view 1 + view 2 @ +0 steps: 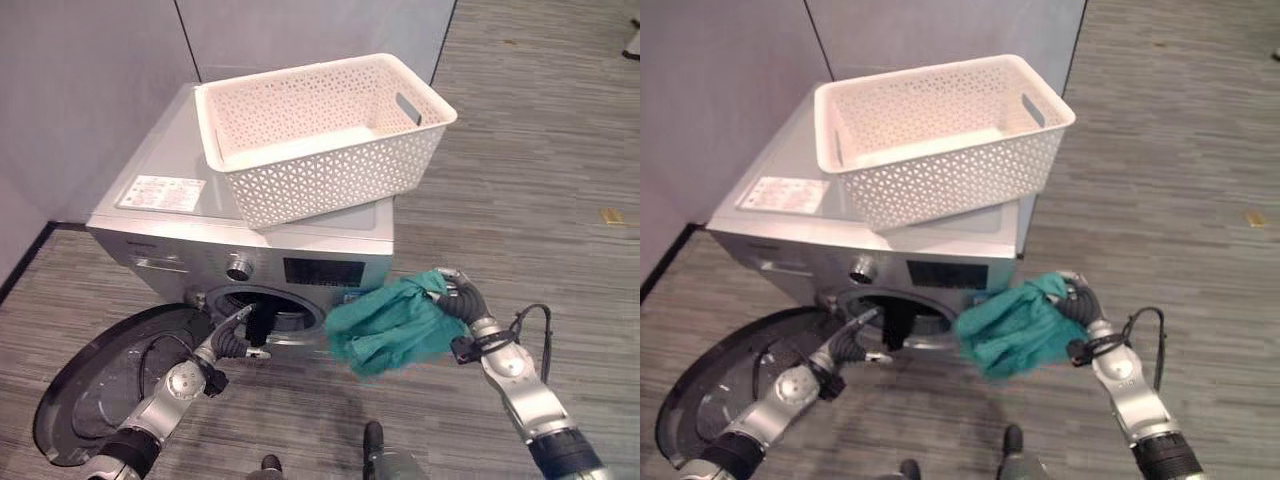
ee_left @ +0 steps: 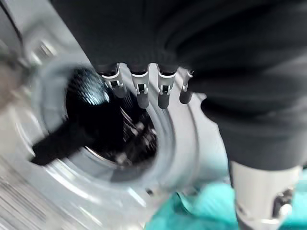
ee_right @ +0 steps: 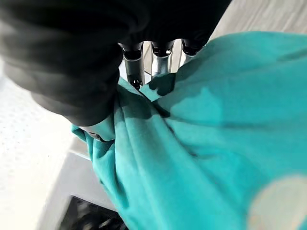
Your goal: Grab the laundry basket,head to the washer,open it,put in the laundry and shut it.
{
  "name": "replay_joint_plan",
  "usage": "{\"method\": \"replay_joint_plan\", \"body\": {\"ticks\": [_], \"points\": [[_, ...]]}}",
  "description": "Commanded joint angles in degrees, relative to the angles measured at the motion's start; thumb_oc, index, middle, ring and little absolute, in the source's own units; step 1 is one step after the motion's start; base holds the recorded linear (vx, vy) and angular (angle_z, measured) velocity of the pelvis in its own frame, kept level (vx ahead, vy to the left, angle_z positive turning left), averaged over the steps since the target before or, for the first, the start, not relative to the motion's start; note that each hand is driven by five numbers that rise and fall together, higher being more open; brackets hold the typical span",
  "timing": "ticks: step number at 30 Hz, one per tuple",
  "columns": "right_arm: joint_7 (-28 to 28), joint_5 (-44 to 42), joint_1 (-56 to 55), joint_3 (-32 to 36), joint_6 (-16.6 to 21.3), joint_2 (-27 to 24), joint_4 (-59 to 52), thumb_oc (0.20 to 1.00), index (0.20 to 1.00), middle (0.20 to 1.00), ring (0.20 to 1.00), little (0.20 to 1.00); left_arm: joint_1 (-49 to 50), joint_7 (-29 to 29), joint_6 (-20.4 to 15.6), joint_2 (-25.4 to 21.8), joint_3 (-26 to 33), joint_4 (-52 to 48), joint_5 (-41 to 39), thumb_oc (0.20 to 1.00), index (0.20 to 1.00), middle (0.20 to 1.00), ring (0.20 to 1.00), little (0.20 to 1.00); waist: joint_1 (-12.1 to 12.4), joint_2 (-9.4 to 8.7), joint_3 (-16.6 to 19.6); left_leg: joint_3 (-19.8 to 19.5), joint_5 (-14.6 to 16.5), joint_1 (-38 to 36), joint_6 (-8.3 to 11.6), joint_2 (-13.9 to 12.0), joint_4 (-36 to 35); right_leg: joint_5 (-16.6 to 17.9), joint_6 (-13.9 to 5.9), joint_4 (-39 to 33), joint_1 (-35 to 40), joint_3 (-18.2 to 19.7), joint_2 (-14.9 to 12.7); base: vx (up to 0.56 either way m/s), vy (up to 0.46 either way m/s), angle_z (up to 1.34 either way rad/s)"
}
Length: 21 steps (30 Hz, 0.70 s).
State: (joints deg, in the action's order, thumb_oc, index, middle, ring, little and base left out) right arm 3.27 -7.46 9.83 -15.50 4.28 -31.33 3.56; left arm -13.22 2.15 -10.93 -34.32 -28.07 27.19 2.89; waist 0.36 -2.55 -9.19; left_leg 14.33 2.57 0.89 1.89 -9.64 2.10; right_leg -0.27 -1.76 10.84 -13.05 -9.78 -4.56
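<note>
The silver washer stands with its round door swung open and low at the left. A dark piece hangs at the mouth of the drum. The white lattice laundry basket rests on top of the washer, tilted over its front edge. My right hand is shut on a teal cloth, held in the air just right of the drum mouth; the cloth bunches under its fingers. My left hand is at the mouth's lower left rim with its fingers straight.
Grey partition walls stand close behind and left of the washer. Striped grey carpet stretches to the right and front. A small yellowish scrap lies on the carpet far right.
</note>
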Motion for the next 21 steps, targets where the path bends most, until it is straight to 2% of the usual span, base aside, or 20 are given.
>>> {"method": "replay_joint_plan", "body": {"ticks": [1,2,3,4,6,7,8,9,12,13,15,17,21], "points": [[-1.0,-5.5,3.4,0.4,5.7,-0.7,-4.9,0.2,0.2,0.2,0.2,0.2,-3.9,1.7,-3.3,1.4,-4.3,-1.4,0.9,1.0,1.0,1.0,1.0,1.0,0.1,-2.49,-0.4,-7.5,-3.3,10.2,2.12,3.0,3.1,-8.4,-4.06,-3.9,9.6,1.5,-1.6,-0.3,-0.147,0.03],[-1.2,-6.7,5.5,-1.1,6.3,-0.8,-5.2,0.2,0.2,0.2,0.2,0.2,-4.0,1.5,-3.5,1.6,-5.8,-2.2,0.8,1.0,1.0,1.0,1.0,1.0,0.7,-2.85,-1.5,-12.8,-2.6,10.5,2.8,3.1,4.4,-8.3,-3.88,-3.1,8.7,2.3,-1.5,-0.2,-0.063,0.2],[-1.4,-7.7,6.5,-1.7,6.6,-0.7,-5.0,0.2,0.2,0.2,0.2,0.2,-3.9,1.7,-3.6,1.8,-6.0,-2.6,0.5,1.0,1.0,1.0,1.0,1.0,0.7,-2.98,-1.7,-16.4,-2.1,10.7,3.39,3.0,4.8,-8.2,-3.74,-2.9,8.2,2.6,-1.4,-0.13,-0.033,0.01],[-1.5,-8.6,7.0,-2.1,6.4,-0.4,-4.7,0.2,0.2,0.2,0.2,0.2,-3.8,2.1,-3.6,2.0,-6.6,-2.9,0.2,1.0,1.0,1.0,1.0,1.0,0.4,-3.16,-1.4,-18.9,-2.6,10.5,3.75,1.7,4.5,-7.7,-3.6,-3.0,7.5,3.0,-1.6,-0.05,0.037,-0.3],[-1.7,-10.2,6.8,-2.9,6.7,-0.3,-5.9,0.2,0.2,0.2,0.2,0.2,-3.9,1.9,-3.5,3.9,-7.1,-1.6,-0.6,1.0,1.0,1.0,1.0,1.0,-1.1,-2.79,-0.2,-18.2,-5.3,8.0,4.1,-4.2,1.6,-7.8,-3.58,-2.5,7.1,3.0,-2.0,0.02,0.123,-0.13],[-1.8,-10.8,6.7,-3.3,6.9,-0.3,-5.9,0.2,0.2,0.2,0.2,0.2,-3.9,1.6,-3.4,4.8,-7.2,-0.6,-0.8,1.0,1.0,1.0,1.0,1.0,-1.3,-2.48,0.3,-17.7,-7.1,7.1,4.29,-6.2,0.1,-7.9,-3.75,-2.3,6.9,3.3,-2.0,0.08,0.151,0.31],[-1.9,-11.5,6.3,-3.5,7.1,-0.1,-6.3,0.2,0.2,0.2,0.2,0.2,-3.4,1.1,-3.1,5.8,-6.8,0.1,-0.9,1.0,1.0,1.0,1.0,1.0,-1.4,-1.98,1.1,-18.8,-8.2,6.2,4.36,-7.5,-2.2,-8.4,-3.9,-2.2,6.8,4.1,-1.5,0.1,0.157,0.2],[-2.0,-12.1,5.9,-3.7,7.3,0.1,-6.4,0.2,0.2,0.2,0.2,0.2,-3.3,0.3,-2.9,6.9,-6.6,1.1,-0.3,1.0,1.0,1.0,1.0,1.0,-1.6,-1.25,1.6,-20.3,-9.6,5.7,5.3,-8.1,-3.8,-8.6,-3.91,-2.0,6.8,5.1,-0.9,0.1,0.143,-0.13],[-2.6,-12.7,2.8,-3.2,7.3,-0.1,-9.2,0.2,0.2,0.2,0.2,0.2,-3.6,-2.1,-2.6,11.2,-5.9,4.8,1.6,1.0,1.0,1.0,1.0,1.0,-2.9,0.55,2.3,-17.3,-9.2,2.9,6.51,-7.9,-6.2,-8.6,-4.09,-1.3,7.1,5.1,-1.3,0.06,0.164,-0.25],[-2.7,-12.6,2.1,-3.3,7.3,0.0,-9.8,0.2,0.2,0.2,0.2,0.2,-3.2,-3.4,-2.3,12.3,-5.1,5.7,2.0,1.0,1.0,1.0,1.0,1.0,-2.8,0.9,2.5,-17.7,-8.7,2.6,6.67,-7.2,-6.1,-8.3,-4.11,-1.5,7.4,5.4,-1.5,0.05,0.117,-0.03],[-2.7,-12.7,1.7,-3.5,7.5,0.2,-10.2,0.2,0.2,0.2,0.2,0.2,-2.6,-5.0,-2.3,13.2,-4.2,6.0,2.9,1.0,1.0,1.0,1.0,1.0,-2.6,1.21,2.6,-18.2,-8.1,2.2,6.73,-6.5,-6.1,-7.7,-4.35,-1.9,7.7,5.7,-1.9,0.05,0.111,0.01],[-2.7,-13.4,0.6,-4.5,7.4,1.2,-11.7,0.2,0.2,0.2,0.2,0.2,-1.6,-8.7,-2.2,14.7,-2.9,6.4,4.2,1.0,1.0,1.0,1.0,1.0,-2.4,1.28,3.3,-17.0,-6.6,0.7,6.82,-5.0,-6.8,-5.6,-5.47,-3.8,8.7,5.9,-3.4,0.05,0.164,-0.1],[-1.9,-14.8,1.8,-6.3,7.2,2.1,-12.0,0.2,0.2,0.2,0.2,0.2,-1.6,-10.1,-2.5,16.4,-2.3,5.6,1.1,1.0,1.0,1.0,1.0,1.0,-2.4,0.93,3.6,-15.4,-5.0,0.2,6.46,-3.4,-7.1,-3.3,-6.78,-6.4,8.7,6.4,-5.0,-0.01,0.094,-0.19]]}}
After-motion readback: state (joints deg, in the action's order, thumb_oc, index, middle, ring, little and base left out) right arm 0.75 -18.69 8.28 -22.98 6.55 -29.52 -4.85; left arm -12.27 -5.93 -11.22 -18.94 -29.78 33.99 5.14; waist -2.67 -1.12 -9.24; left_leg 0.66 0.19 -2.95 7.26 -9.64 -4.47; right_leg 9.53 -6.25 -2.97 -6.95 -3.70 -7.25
